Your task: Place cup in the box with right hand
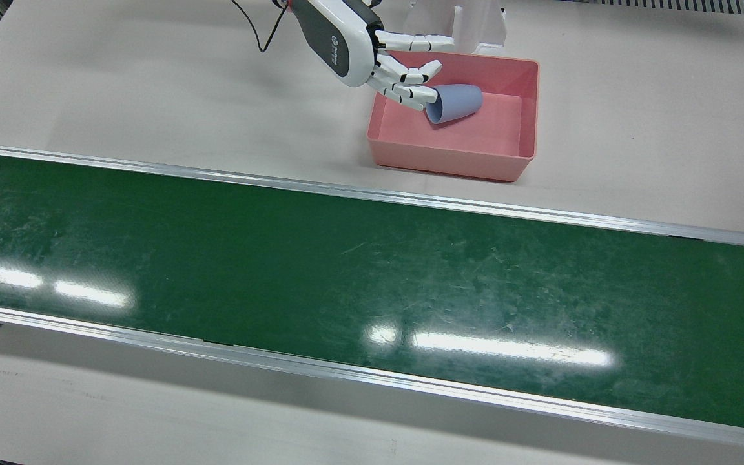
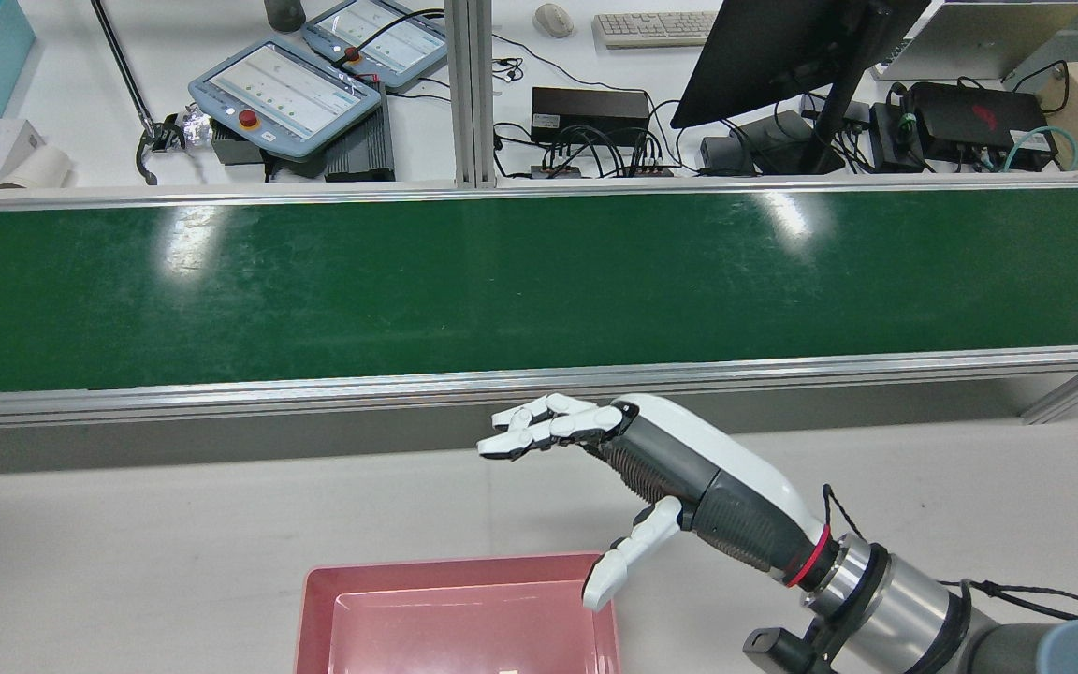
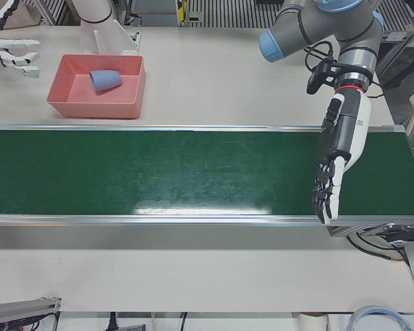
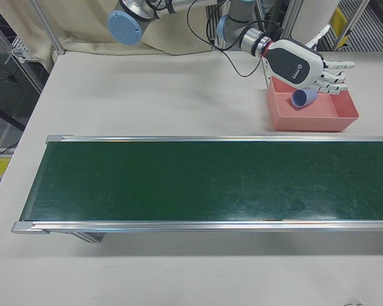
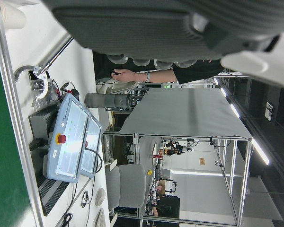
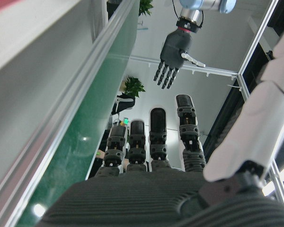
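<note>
One big green belt [image 1: 346, 271] runs along the bench [image 1: 120, 97]. Behind it, by the bench's back edge, sits the pink box [image 1: 520, 116]. Its cup [image 1: 454, 103] lies on its side inside, mouth toward the right hand [image 1: 404, 71], which is open, empty, just beside it. The left hand [image 3: 331, 179], open too, hangs well apart.
</note>
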